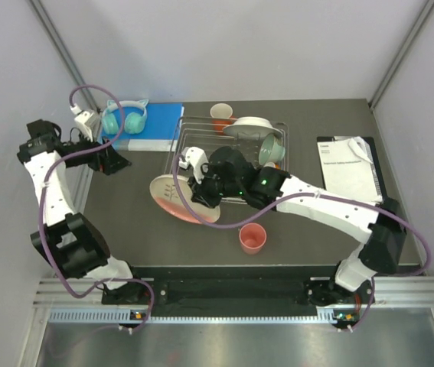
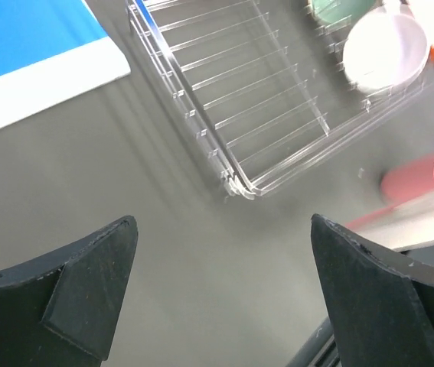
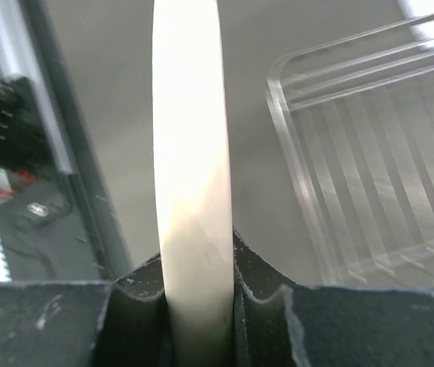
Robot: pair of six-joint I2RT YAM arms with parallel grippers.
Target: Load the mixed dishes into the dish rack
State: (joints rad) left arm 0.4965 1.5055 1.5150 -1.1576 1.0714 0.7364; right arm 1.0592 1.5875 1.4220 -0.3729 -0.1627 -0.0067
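On the dark grey table, boxed in by pale walls, the dish rack sits toward the far middle with a white plate and a mint-green bowl in it. A pink cup stands on the near side, apart from the rack. The right arm reaches leftward over the rack's near edge, its right gripper clamped on the rim of the pink-and-cream sprig plate, which is tilted just beside the rack's near-left corner. The left arm is folded at the table's left edge, its left gripper with fingers wide apart above the tabletop, holding nothing.
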